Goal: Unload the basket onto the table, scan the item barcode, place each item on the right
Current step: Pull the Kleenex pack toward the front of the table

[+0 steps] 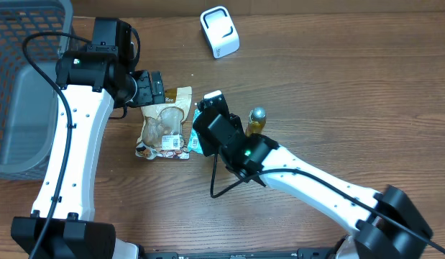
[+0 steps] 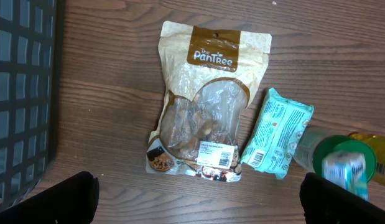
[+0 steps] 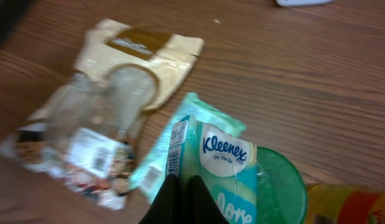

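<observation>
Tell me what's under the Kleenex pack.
A teal packet lies flat beneath the Kleenex pack, with both ends showing. A green lid pokes out on the right. The packet's middle and the lid's left edge are covered.

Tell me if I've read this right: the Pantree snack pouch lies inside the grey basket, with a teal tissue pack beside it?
Not quite. The Pantree snack pouch lies on the wooden table, outside the grey basket, as the left wrist view shows. The teal tissue pack does lie beside it.
</observation>
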{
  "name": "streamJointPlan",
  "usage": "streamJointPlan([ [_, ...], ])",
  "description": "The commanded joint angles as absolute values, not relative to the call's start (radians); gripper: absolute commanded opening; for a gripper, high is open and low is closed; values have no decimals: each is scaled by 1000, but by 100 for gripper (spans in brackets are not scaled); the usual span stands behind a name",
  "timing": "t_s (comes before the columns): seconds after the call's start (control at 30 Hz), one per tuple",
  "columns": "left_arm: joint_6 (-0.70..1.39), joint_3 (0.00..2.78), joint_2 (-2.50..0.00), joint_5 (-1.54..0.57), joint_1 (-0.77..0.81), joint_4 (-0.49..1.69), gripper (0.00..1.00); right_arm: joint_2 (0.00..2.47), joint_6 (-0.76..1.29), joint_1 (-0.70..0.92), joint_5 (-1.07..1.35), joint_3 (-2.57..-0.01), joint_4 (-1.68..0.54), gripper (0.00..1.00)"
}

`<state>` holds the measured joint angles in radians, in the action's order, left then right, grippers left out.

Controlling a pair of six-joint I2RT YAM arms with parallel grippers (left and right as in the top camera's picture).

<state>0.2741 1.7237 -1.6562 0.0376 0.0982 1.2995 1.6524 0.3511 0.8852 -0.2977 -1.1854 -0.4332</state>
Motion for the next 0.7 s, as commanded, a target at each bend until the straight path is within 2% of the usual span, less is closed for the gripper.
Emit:
streamJointPlan([
  [0.0, 266, 1721, -1664, 33, 99, 1296, 100, 1608, 432, 890, -125, -1218, -452, 4],
  [0.23, 266, 1721, -1664, 33, 99, 1296, 99, 1621, 650, 890, 81, -1187, -560, 4],
  [0.33, 266, 1721, -1664, 33, 99, 1296, 100, 1631, 659, 891, 132, -1142, -555, 4],
  [0.67, 266, 1721, -1664, 33, 99, 1296, 100, 1633, 689, 890, 135, -947, -328, 4],
])
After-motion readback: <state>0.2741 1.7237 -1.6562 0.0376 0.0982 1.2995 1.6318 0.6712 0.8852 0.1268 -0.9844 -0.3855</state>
